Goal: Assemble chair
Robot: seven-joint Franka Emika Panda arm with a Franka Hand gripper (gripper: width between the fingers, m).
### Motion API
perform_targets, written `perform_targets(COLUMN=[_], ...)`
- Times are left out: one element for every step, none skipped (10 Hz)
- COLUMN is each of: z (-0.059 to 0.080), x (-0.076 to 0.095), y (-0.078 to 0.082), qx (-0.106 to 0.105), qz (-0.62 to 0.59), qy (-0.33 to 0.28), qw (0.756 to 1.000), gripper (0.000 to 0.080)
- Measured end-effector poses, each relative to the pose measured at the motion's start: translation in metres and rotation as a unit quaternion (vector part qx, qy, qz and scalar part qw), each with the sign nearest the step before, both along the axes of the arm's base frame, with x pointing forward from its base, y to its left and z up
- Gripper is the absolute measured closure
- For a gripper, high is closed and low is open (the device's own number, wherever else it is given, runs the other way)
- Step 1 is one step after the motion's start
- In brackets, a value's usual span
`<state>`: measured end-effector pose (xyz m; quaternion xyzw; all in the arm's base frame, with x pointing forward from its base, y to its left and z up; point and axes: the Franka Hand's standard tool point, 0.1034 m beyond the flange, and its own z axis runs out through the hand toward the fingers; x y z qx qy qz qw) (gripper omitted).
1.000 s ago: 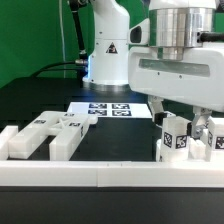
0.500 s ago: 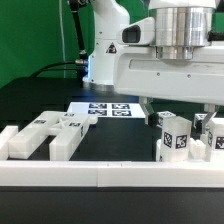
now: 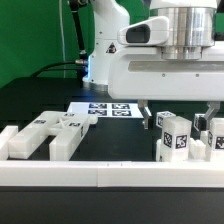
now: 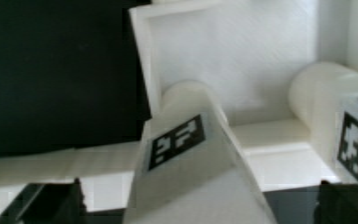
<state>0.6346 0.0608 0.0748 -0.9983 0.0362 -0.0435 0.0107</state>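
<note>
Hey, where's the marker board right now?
In the exterior view, the marker board lies flat on the table, in front of the arm's base, between the chair parts at that view's left and the tagged posts at its right.

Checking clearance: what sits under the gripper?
A tagged white post stands upright below the gripper, between its fingers; a second post stands beside it. The front rail covers their bases.

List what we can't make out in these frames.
1. Exterior view: the rightmost chair part is cut off by the frame edge; the front rail hides the parts' bases.
2. Exterior view: the gripper covers part of the marker board.
3. Wrist view: the fingertips are dark and cropped, so contact with the tagged post is unclear.
</note>
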Motion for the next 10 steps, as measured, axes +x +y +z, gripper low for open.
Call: perform_targets(z=[0.0, -0.0002, -0.0005, -0.0006, -0.0006, -0.0006, -0.0006, -0.0006, -0.0006, -0.0007], x=[-0.0001, -0.0001, -0.0001, -0.0001, 0.0, 0.0, 0.0, 0.0, 0.0, -0.0001], y=[0.0004, -0.0001, -0.0015, -0.0024, -0.0032, -0.0032, -0.0034, -0.0034, -0.0033, -0.0033], qx=[-0.002, -0.007, -0.013, -0.015, -0.016, -0.016, -0.016, -0.015, -0.015, -0.014], qz=[0.026, 0.057, 0.095, 0.121, 0.132, 0.128, 0.128, 0.124, 0.121, 0.103], qy=[0.0, -0.001, -0.001, -0.001, -0.001, -0.001, -0.001, -0.001, -0.001, -0.001], qw=[1.0, 0.998, 0.995, 0.992, 0.991, 0.992, 0.992, 0.992, 0.993, 0.995], gripper=[0.0151, 0.0151, 0.0151, 0.0151, 0.0151, 0.0151, 0.0271, 0.0408, 0.0408, 0.0509])
